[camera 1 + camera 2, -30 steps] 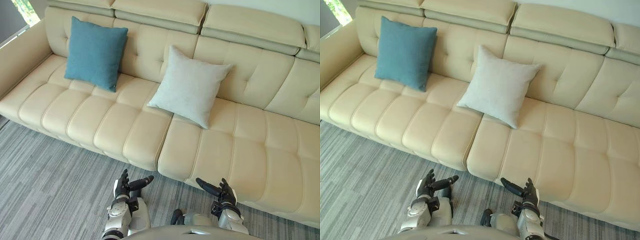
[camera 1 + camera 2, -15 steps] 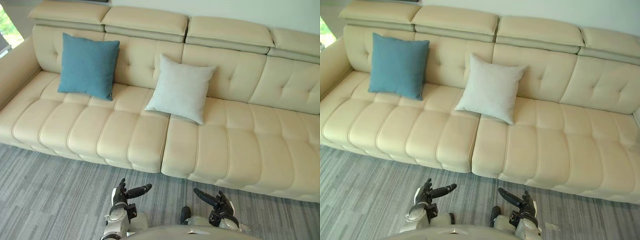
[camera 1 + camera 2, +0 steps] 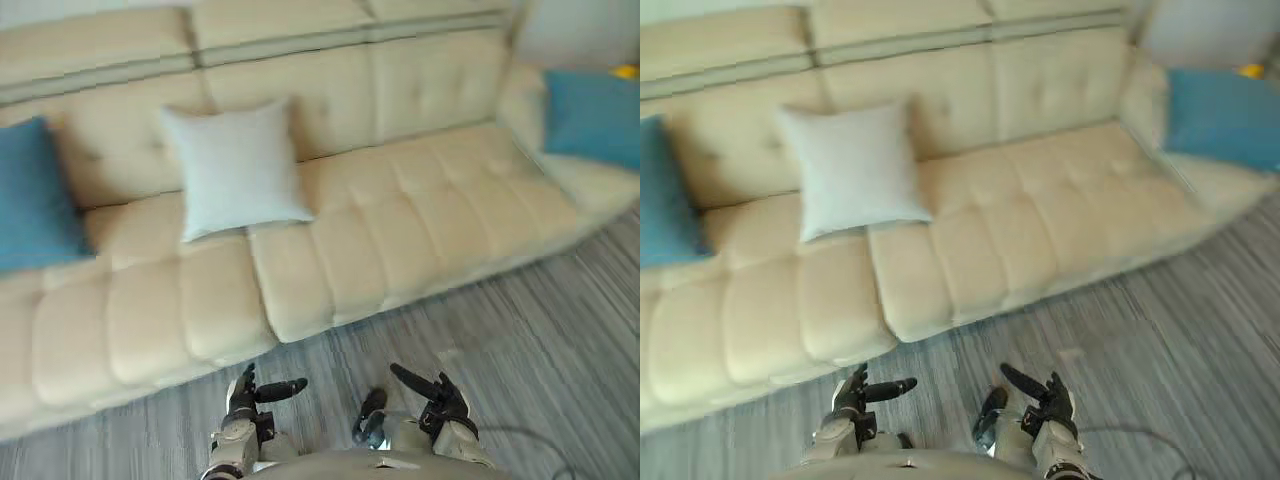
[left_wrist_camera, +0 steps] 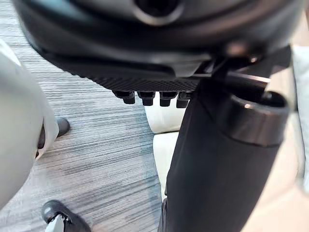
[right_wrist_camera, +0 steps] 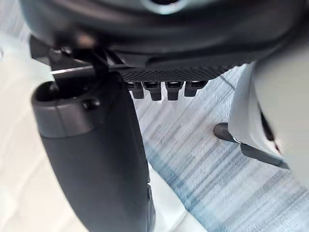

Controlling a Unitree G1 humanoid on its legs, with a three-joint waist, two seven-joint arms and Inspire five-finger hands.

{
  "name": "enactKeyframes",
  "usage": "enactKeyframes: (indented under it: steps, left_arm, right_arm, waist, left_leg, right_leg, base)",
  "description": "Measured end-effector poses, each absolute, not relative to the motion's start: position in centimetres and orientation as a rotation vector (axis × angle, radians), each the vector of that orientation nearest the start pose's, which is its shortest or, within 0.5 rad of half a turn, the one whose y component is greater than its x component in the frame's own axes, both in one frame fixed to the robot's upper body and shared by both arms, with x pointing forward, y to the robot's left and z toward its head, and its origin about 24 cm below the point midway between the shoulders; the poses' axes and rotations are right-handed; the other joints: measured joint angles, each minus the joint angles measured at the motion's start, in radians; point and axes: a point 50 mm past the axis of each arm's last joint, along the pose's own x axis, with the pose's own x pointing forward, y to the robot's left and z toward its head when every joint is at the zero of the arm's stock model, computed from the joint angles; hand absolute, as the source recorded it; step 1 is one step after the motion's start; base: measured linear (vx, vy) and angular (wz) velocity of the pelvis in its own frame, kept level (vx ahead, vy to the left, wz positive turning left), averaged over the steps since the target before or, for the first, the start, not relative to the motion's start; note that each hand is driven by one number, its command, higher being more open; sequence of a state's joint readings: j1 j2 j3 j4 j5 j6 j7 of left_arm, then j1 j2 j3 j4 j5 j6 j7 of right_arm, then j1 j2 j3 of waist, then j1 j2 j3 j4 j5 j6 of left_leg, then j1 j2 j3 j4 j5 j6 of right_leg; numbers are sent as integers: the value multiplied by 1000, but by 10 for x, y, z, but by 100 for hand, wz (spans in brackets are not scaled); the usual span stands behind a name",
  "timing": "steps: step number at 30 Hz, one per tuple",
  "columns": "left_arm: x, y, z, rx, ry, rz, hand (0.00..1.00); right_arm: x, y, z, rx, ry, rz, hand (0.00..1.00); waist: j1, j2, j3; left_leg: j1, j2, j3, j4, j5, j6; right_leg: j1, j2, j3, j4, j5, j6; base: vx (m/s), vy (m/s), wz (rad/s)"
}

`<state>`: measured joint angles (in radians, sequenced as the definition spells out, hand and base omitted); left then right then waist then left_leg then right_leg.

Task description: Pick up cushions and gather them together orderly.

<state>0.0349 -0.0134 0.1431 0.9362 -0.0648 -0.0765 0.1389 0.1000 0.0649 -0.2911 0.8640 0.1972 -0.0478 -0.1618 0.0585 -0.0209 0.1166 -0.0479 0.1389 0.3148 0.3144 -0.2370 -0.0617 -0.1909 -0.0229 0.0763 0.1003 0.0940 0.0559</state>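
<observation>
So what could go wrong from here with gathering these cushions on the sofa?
1. The left hand and right hand hang open over the carpet, short of the sofa. Stepping closer could bump its front edge.
2. The left blue cushion and right blue cushion sit at opposite ends, with the grey cushion between. One may get missed or dropped while being carried.

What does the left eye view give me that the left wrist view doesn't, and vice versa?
Left eye view adds the whole grey cushion leaning on the sofa back, the left blue cushion, the right blue cushion at the far end, and the right robot hand, open. Left wrist view adds a close look at the left robot hand, open and empty. Both share the sofa's front edge and the striped carpet.
</observation>
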Motion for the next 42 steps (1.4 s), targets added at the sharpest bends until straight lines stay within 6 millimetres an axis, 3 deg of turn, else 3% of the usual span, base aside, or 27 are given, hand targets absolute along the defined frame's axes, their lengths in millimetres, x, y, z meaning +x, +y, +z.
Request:
enactKeyframes:
  steps: [1, 2, 3, 4, 5, 6, 7, 8, 10, 12, 13, 15, 17, 18, 22, 25, 27, 28, 30, 31, 33, 35, 36, 37, 38, 39, 42]
  left_arm:
    - [140, 175, -143, -70, 896, 302, 100]
    - [141, 176, -143, -65, 896, 303, 100]
    - [141, 176, -143, -64, 898, 300, 100]
    - [139, 175, -144, -46, 911, 281, 100]
    - [137, 177, -145, -35, 914, 279, 100]
    - [131, 186, -145, 7, 926, 279, 100]
    - [131, 187, -146, 11, 931, 279, 100]
    - [129, 190, -146, 27, 936, 276, 100]
    - [130, 190, -146, 35, 934, 265, 100]
    - [129, 189, -147, 46, 944, 244, 100]
    - [129, 187, -148, 47, 945, 228, 100]
    - [128, 184, -148, 52, 943, 207, 100]
    - [134, 188, -145, 57, 914, 209, 100]
    - [136, 190, -143, 49, 899, 219, 100]
    - [146, 192, -135, 49, 841, 227, 100]
    - [150, 188, -133, 33, 821, 228, 100]
    - [149, 190, -133, 4, 819, 260, 100]
    - [149, 191, -133, 4, 821, 264, 100]
    - [148, 193, -133, -1, 824, 275, 100]
    - [148, 195, -133, -8, 823, 284, 100]
    - [145, 201, -134, 3, 837, 297, 100]
    - [144, 201, -135, 5, 845, 298, 100]
    - [142, 199, -136, 20, 858, 280, 100]
    - [141, 198, -137, 22, 861, 274, 100]
    - [141, 198, -137, 23, 864, 271, 100]
    - [141, 198, -137, 26, 866, 276, 100]
    - [141, 200, -137, 33, 871, 286, 100]
  right_arm:
    - [120, -181, -147, 288, 919, -524, 100]
    - [129, -180, -146, 287, 912, -510, 100]
    - [132, -181, -146, 286, 912, -510, 100]
    - [136, -185, -146, 269, 916, -509, 100]
    - [135, -187, -146, 256, 921, -511, 100]
    - [129, -188, -149, 231, 945, -511, 100]
    - [128, -190, -149, 217, 953, -508, 100]
    - [127, -198, -149, 168, 959, -498, 100]
    - [126, -205, -149, 152, 964, -507, 100]
    - [116, -210, -152, 142, 993, -521, 100]
    - [110, -211, -154, 138, 1010, -528, 100]
    - [107, -212, -155, 132, 1028, -532, 100]
    - [111, -213, -154, 123, 1022, -528, 100]
    - [111, -212, -154, 121, 1022, -527, 100]
    - [116, -211, -154, 124, 1023, -527, 100]
    - [116, -211, -153, 122, 1023, -532, 100]
    - [116, -209, -154, 126, 1027, -531, 100]
    - [115, -208, -154, 128, 1028, -530, 100]
    - [117, -208, -153, 129, 1016, -528, 100]
    - [117, -207, -153, 130, 1016, -525, 100]
    - [120, -203, -152, 128, 1007, -505, 100]
    - [120, -201, -152, 122, 1001, -497, 100]
    - [119, -198, -152, 123, 1004, -488, 100]
    - [119, -198, -152, 125, 1001, -487, 100]
    - [119, -199, -151, 126, 991, -479, 100]
    - [121, -199, -150, 126, 979, -476, 100]
    - [124, -203, -148, 120, 962, -477, 100]
  waist:
    - [-3, -5, 2]
    - [-2, 8, 13]
    - [-3, 11, 17]
    - [-6, 35, 32]
    - [-7, 40, 35]
    - [-8, 4, 23]
    - [-9, 6, 23]
    - [-14, 29, 32]
    - [-13, 45, 38]
    - [-20, 55, 45]
    - [-21, 63, 52]
    - [-20, 64, 65]
    - [-17, 58, 87]
    - [-9, 50, 100]
    - [23, 41, 122]
    - [46, 49, 128]
    - [69, 53, 130]
    - [74, 49, 126]
    - [77, 51, 117]
    - [78, 44, 120]
    - [74, 13, 103]
    - [74, 9, 104]
    - [71, 5, 103]
    - [70, 6, 103]
    - [63, 7, 104]
    - [52, 8, 104]
    - [28, 19, 116]
  left_leg:
    - [2, 10, 45, -8, 0, 0]
    - [11, 49, 138, -25, 3, 4]
    - [18, 59, 161, -28, 5, 1]
    - [70, 87, 248, -46, 16, -16]
    - [88, 89, 275, -49, 18, -20]
    - [121, 57, 276, -47, 19, -22]
    - [133, 60, 268, -50, 18, -23]
    - [148, 73, 235, -54, 20, -18]
    - [162, 100, 227, -22, 21, -18]
    - [131, 178, 210, 168, 22, -16]
    - [98, 230, 179, 297, 34, 7]
    - [33, 267, 97, 491, 22, 48]
    - [-69, 198, -67, 647, -40, 28]
    - [-132, 111, -166, 651, -64, 15]
    - [-252, -37, -258, 395, -73, 7]
    - [-291, -105, -331, 120, -1, -5]
    - [-279, -116, -360, -70, 161, -19]
    - [-274, -119, -361, -73, 193, -13]
    - [-272, -135, -385, -19, 255, 53]
    - [-272, -137, -374, 6, 239, 48]
    - [-225, -140, -317, 40, 173, 77]
    - [-178, -139, -295, 44, 135, 94]
    - [-94, -137, -295, 44, 79, 102]
    - [-72, -136, -296, 44, 56, 104]
    - [-15, -131, -301, 48, -4, 95]
    - [19, -117, -307, 54, -33, 94]
    - [105, -54, -330, 37, -47, 85]
  right_leg:
    - [-10, 12, -25, -36, 39, -29]
    - [-22, 5, -197, -42, 1, -149]
    - [-40, -15, -276, 0, -26, -164]
    - [-60, -101, -587, 159, -120, -183]
    - [-50, -130, -672, 193, -136, -189]
    - [-13, -165, -768, 196, -150, -150]
    - [-10, -148, -747, 184, -145, -130]
    - [-2, -91, -689, 140, -137, -131]
    - [-4, -44, -630, 116, -144, -136]
    - [14, 14, -578, 111, -166, -161]
    - [41, 45, -561, 95, -169, -165]
    - [80, 83, -517, 80, -180, -183]
    - [119, 107, -457, 76, -197, -210]
    - [152, 123, -412, 57, -199, -223]
    - [202, 145, -291, 11, -190, -202]
    - [239, 159, -203, -33, -190, -200]
    - [285, 173, -114, -64, -211, -178]
    - [293, 173, -91, -58, -220, -176]
    - [294, 167, -23, -8, -271, -165]
    - [294, 160, -7, 14, -291, -157]
    - [236, 127, 26, 212, -360, -58]
    - [192, 114, -22, 375, -366, 9]
    - [84, 54, -151, 699, -332, 116]
    - [56, 29, -191, 775, -340, 100]
    - [-5, -31, -272, 924, -377, 30]
    - [-44, -55, -304, 951, -403, -9]
    - [-118, -73, -324, 749, -437, -34]
  base:
    - [-74, -72, -146]
    - [-73, -106, -147]
    - [-10, -97, -200]
    - [38, -50, -149]
    - [119, -95, -204]
    - [134, -131, -139]
    - [159, -216, -168]
    - [134, -194, -136]
    - [137, -177, -128]
    - [178, -242, -97]
    - [130, -200, -60]
    - [155, -168, -74]
    - [222, -168, -96]
    - [182, -102, -93]
    - [145, -25, -96]
    - [226, 13, -87]
    - [438, 47, -113]
    - [369, 40, -88]
    - [412, 53, -79]
    - [492, 70, -78]
    - [471, 69, -80]
    - [470, 90, -63]
    - [567, 93, -55]
    - [560, 62, -48]
    - [459, 20, -15]
    - [456, -37, -6]
    - [528, -172, 20]
